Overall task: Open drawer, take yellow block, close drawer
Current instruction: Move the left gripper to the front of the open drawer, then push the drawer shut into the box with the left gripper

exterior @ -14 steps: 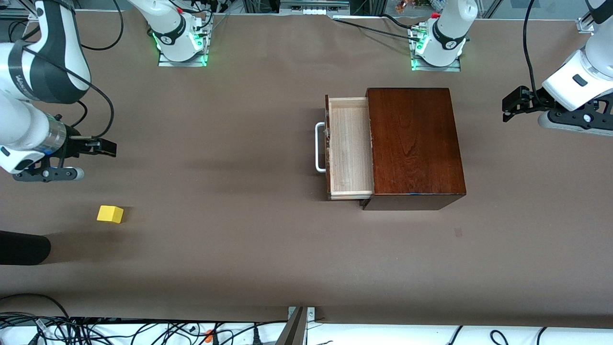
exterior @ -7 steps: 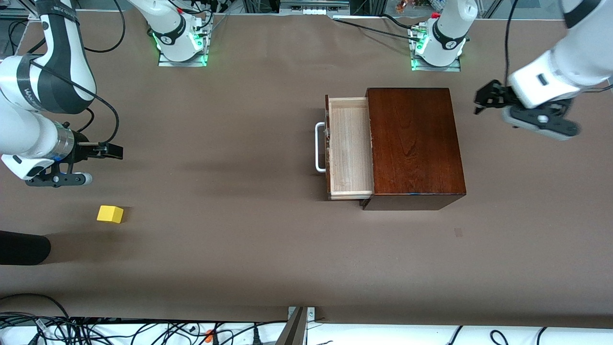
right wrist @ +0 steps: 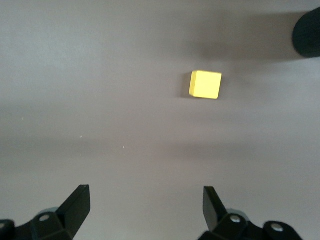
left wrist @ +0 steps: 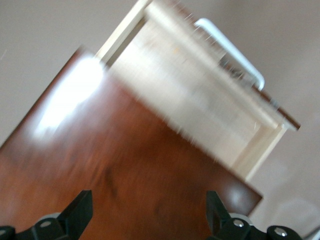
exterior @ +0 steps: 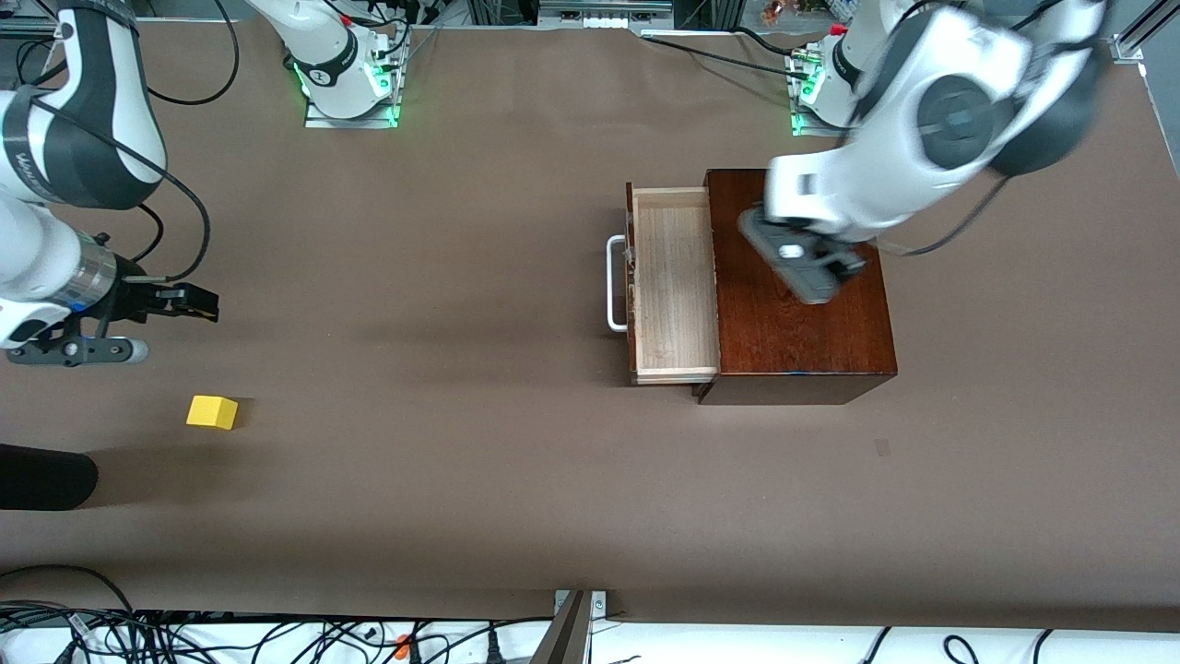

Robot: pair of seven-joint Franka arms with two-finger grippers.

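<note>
The drawer (exterior: 673,286) stands pulled out of the dark mahogany box (exterior: 811,341); its pale tray shows empty, with the white handle (exterior: 612,283) toward the right arm's end. The yellow block (exterior: 212,412) lies on the table at the right arm's end. My left gripper (exterior: 800,266) is over the box top, open and empty; its wrist view shows its jaws wide apart over the box top (left wrist: 125,170), with the drawer (left wrist: 200,100) ahead. My right gripper (exterior: 205,302) is open and empty over bare table, apart from the block (right wrist: 205,84).
A black rounded object (exterior: 41,477) lies at the table's edge by the block, nearer to the front camera; it also shows in the right wrist view (right wrist: 306,35). Cables (exterior: 277,636) run along the near edge of the table.
My left arm has swung in from its end of the table to over the box top. My right gripper has shifted slightly. The block and drawer have not moved.
</note>
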